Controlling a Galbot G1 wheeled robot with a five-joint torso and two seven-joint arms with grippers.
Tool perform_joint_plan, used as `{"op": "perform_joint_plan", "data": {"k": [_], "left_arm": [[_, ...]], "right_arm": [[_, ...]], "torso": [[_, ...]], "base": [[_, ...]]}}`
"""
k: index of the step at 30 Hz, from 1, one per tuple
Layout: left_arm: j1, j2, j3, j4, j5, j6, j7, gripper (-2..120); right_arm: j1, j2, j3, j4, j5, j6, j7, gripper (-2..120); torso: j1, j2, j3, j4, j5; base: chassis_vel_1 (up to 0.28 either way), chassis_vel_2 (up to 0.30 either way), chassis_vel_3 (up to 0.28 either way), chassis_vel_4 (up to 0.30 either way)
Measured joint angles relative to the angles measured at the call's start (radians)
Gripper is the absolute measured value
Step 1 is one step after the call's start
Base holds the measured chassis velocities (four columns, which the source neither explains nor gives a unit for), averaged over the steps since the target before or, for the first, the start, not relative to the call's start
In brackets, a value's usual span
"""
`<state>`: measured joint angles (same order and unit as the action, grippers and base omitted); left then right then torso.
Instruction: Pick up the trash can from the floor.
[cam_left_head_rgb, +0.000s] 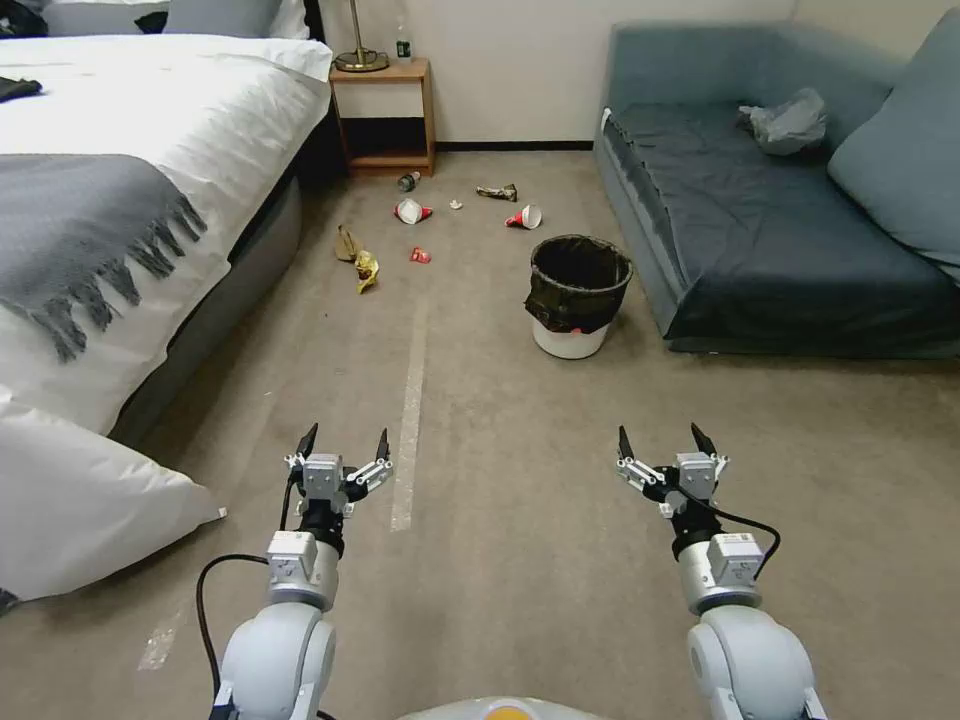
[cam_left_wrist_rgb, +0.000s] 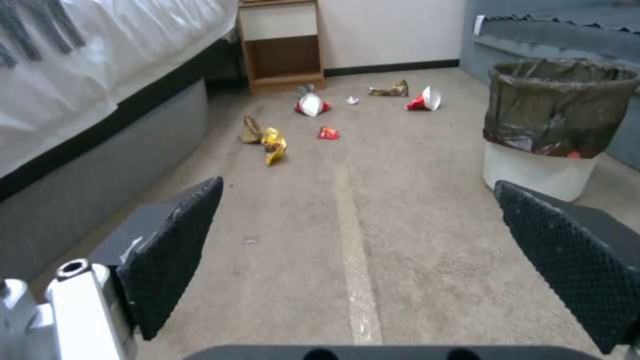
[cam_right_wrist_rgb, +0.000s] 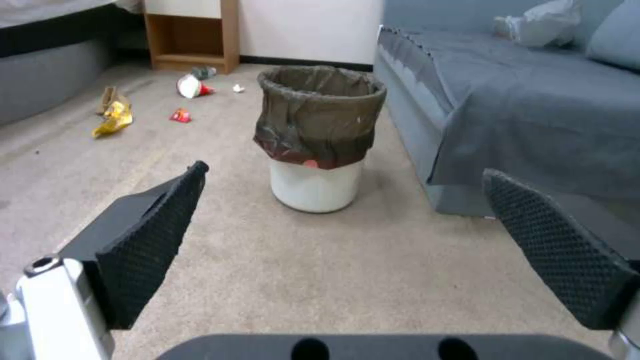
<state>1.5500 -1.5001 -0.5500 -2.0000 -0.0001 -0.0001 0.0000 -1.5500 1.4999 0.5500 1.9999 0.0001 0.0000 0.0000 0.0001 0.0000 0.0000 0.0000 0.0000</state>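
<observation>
**Operator:** Head view first. I am looking down at the beige-brown short-pile carpet floor (cam_left_head_rgb: 520, 480) with its long pale tape strip (cam_left_head_rgb: 410, 420). The small round white plastic trash can with the black liner bag over its rim (cam_left_head_rgb: 578, 297) is standing upright just beside the dark blue-grey sofa (cam_left_head_rgb: 800, 220), ahead and slightly to my right. The left gripper (cam_left_head_rgb: 341, 441) and the right gripper (cam_left_head_rgb: 667, 441) are both hanging above the carpet, well short of the can, fingers spread wide, carrying nothing.

**Observer:** Which arm are you favouring?

**Operator:** The right, I judge; the can is sitting nearer its line. I am thinking the base needs to close in before any reach, and the approach should stay clear of the sofa edge.

**Observer:** Left wrist view?

**Operator:** The trash can (cam_left_wrist_rgb: 557, 127) is showing off to the side of the left gripper's (cam_left_wrist_rgb: 360, 260) gap, well apart from it. Scattered litter, a yellow crumpled wrapper (cam_left_wrist_rgb: 274, 144) and a red-and-white paper cone (cam_left_wrist_rgb: 311, 104), is lying farther off near the wooden nightstand (cam_left_wrist_rgb: 280, 45).

**Observer:** Right wrist view?

**Operator:** Here the trash can (cam_right_wrist_rgb: 319, 137) is sitting almost centred between the right gripper's (cam_right_wrist_rgb: 347, 250) two textured black fingers (cam_right_wrist_rgb: 143, 250), but still well ahead of them, untouched. For a good pick I am judging the rim to be the place: one finger inside, one outside. The loose liner may slip, so the pinch should catch plastic wall as well as bag, and the lift should be straight up.
</observation>
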Motion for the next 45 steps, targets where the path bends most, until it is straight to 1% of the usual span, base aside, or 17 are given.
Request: {"op": "perform_joint_plan", "data": {"k": [5, 7, 8, 11, 12, 13, 14, 16, 19, 21, 24, 26, 32, 33, 34, 36, 45], "left_arm": [[-0.002, 0.001, -0.006, 0.002, -0.004, -0.003, 0.001, 97], [-0.015, 0.007, -0.043, 0.018, -0.033, -0.023, 0.006, 97], [-0.015, 0.007, -0.043, 0.018, -0.033, -0.023, 0.006, 97], [-0.065, 0.034, -0.192, 0.076, -0.143, -0.101, 0.02, 96], [-0.065, 0.034, -0.192, 0.076, -0.143, -0.101, 0.02, 96], [-0.081, 0.042, -0.237, 0.093, -0.176, -0.125, 0.025, 96], [-0.081, 0.042, -0.237, 0.093, -0.176, -0.125, 0.025, 96], [-0.107, 0.058, -0.311, 0.128, -0.24, -0.169, 0.038, 96], [-0.114, 0.069, -0.322, 0.146, -0.278, -0.187, 0.053, 96], [-0.113, 0.074, -0.317, 0.153, -0.29, -0.194, 0.06, 96], [-0.11, 0.077, -0.307, 0.165, -0.292, -0.208, 0.071, 96], [-0.109, 0.081, -0.303, 0.171, -0.297, -0.215, 0.083, 96], [-0.108, 0.082, -0.298, 0.181, -0.308, -0.233, 0.135, 96], [-0.109, 0.08, -0.298, 0.181, -0.309, -0.241, 0.156, 96], [-0.109, 0.08, -0.298, 0.181, -0.309, -0.241, 0.156, 96], [-0.113, 0.078, -0.302, 0.188, -0.312, -0.268, 0.171, 96], [-0.116, 0.074, -0.309, 0.202, -0.312, -0.297, 0.173, 96]], "right_arm": [[-0.001, 0.0, 0.001, 0.0, 0.0, 0.001, -0.003, 100], [-0.006, 0.001, 0.009, 0.0, 0.005, 0.012, -0.023, 100], [-0.006, 0.001, 0.009, 0.0, 0.005, 0.012, -0.023, 100], [-0.047, 0.008, 0.069, -0.003, 0.043, 0.104, -0.178, 100], [-0.047, 0.008, 0.069, -0.003, 0.043, 0.104, -0.178, 100], [-0.058, 0.009, 0.086, -0.005, 0.053, 0.13, -0.221, 100], [-0.058, 0.009, 0.086, -0.005, 0.053, 0.13, -0.221, 100], [-0.072, 0.013, 0.101, -0.004, 0.069, 0.15, -0.265, 100], [-0.073, 0.016, 0.103, -0.001, 0.073, 0.152, -0.271, 100], [-0.068, 0.019, 0.103, 0.0, 0.075, 0.153, -0.264, 100], [-0.061, 0.022, 0.103, 0.0, 0.075, 0.155, -0.253, 100], [-0.06, 0.022, 0.102, 0.0, 0.075, 0.156, -0.25, 100], [-0.06, 0.023, 0.101, 0.0, 0.075, 0.158, -0.25, 100], [-0.06, 0.024, 0.1, 0.0, 0.075, 0.158, -0.25, 100], [-0.06, 0.024, 0.1, 0.0, 0.075, 0.158, -0.25, 100], [-0.06, 0.025, 0.099, 0.001, 0.075, 0.158, -0.249, 100], [-0.06, 0.026, 0.094, 0.001, 0.073, 0.159, -0.248, 100]], "torso": [[0.0, 0.0, 0.0, 0.0, 0.0], [0.0, 0.0, 0.0, 0.0001, -0.0002], [0.0, 0.0, 0.0, 0.0001, -0.0002], [0.0, 0.0, 0.0, 0.0, -0.0002], [0.0, 0.0, 0.0, 0.0, -0.0002], [0.0, 0.0, 0.0, 0.0, -0.0002], [0.0, 0.0, 0.0, 0.0, -0.0002], [0.0, 0.0, 0.0, -0.0001, 0.0002], [0.0, 0.0, 0.0, 0.0003, -0.0006], [0.0, 0.0, 0.0, -0.0001, 0.0002], [0.0, 0.0, 0.0, 0.0, -0.0005], [0.0, 0.0, 0.0, 0.0001, 0.0001], [0.0, 0.0, 0.0, 0.0, 0.0], [0.0, 0.0, 0.0, 0.0, 0.0], [0.0, 0.0, 0.0, 0.0, 0.0], [0.0, 0.0, 0.0, 0.0, 0.0], [0.0, 0.0, 0.0, 0.0, 0.0]], "base": [[0.0, 0.0, 0.0, 0.0], [0.0, 0.0, 0.0, 0.0], [0.0, 0.0, 0.0, 0.0], [0.0, 0.0, 0.0, 0.0], [0.0, 0.0, 0.0, 0.0], [0.0, 0.0, 0.0, 0.0], [0.0, 0.0, 0.0, 0.0], [0.0, 0.0, 0.0, 0.0], [0.0, 0.0, 0.0, 0.0], [0.0, 0.0, 0.0, 0.0], [0.0, 0.0, 0.0, 0.0], [0.0, 0.0, 0.0, 0.0], [0.0, 0.0, 0.0, 0.0], [0.0, 0.0, 0.0, 0.0], [0.0, 0.0, 0.0, 0.0], [0.0, 0.0, 0.0, 0.0], [0.0, 0.0, 0.0, 0.0]]}}
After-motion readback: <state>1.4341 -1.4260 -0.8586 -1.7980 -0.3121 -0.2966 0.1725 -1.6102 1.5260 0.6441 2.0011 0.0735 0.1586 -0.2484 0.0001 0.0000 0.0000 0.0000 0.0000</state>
